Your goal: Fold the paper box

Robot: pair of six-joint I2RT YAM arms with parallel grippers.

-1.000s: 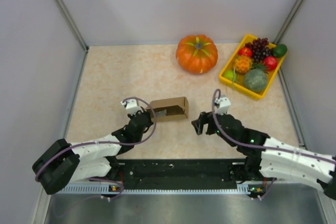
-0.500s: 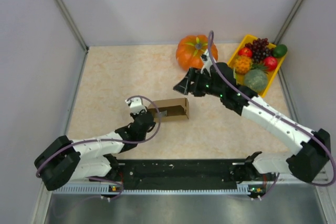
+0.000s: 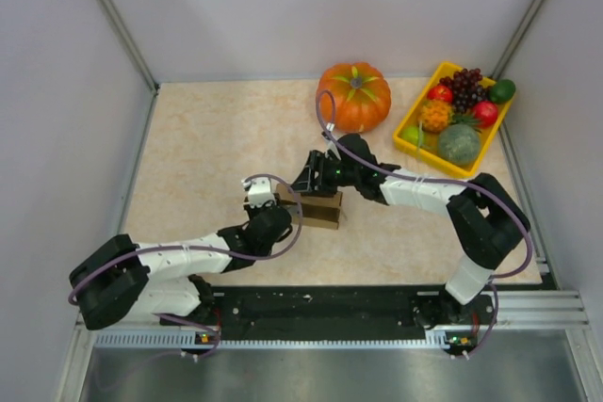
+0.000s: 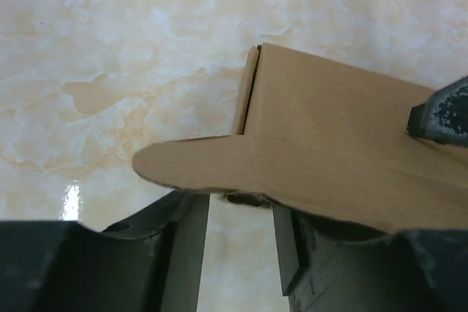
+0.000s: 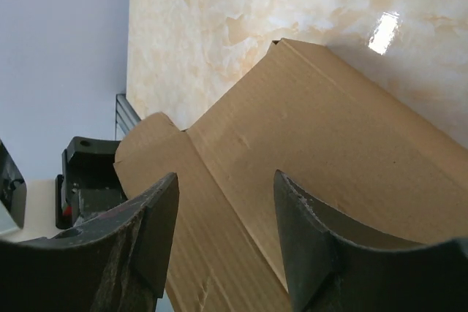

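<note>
Seeing the paper box (image 3: 322, 211) lying on the marbled beige tabletop (image 3: 207, 138), near the middle and slightly toward the near edge. Looking at plain brown cardboard in rectangular form, with one rounded flap (image 4: 190, 162) sticking out flat at the left end.

Finding the left gripper (image 3: 283, 204) at that same left end. Seeing in the left wrist view both fingers (image 4: 183, 242) standing apart just below the flap, with a strip of tabletop showing between them; clamping nothing, as far as visible.

Finding the right gripper (image 3: 314, 183) hanging over the box from the far side, fingers (image 5: 150, 231) about half open, with the cardboard top panel filling the gap between them. Noticing in the left wrist view one dark fingertip (image 4: 442, 111) of this gripper at the top face of the box; not being able to confirm real contact there.

Seeing farther back an orange pumpkin (image 3: 353, 96) near the rear wall, well apart from the box. Seeing beside the pumpkin, in the far right corner, a yellow plastic tray (image 3: 424, 159) holding dark grapes (image 3: 464, 87) and several other fruits, red, orange and green.
</note>
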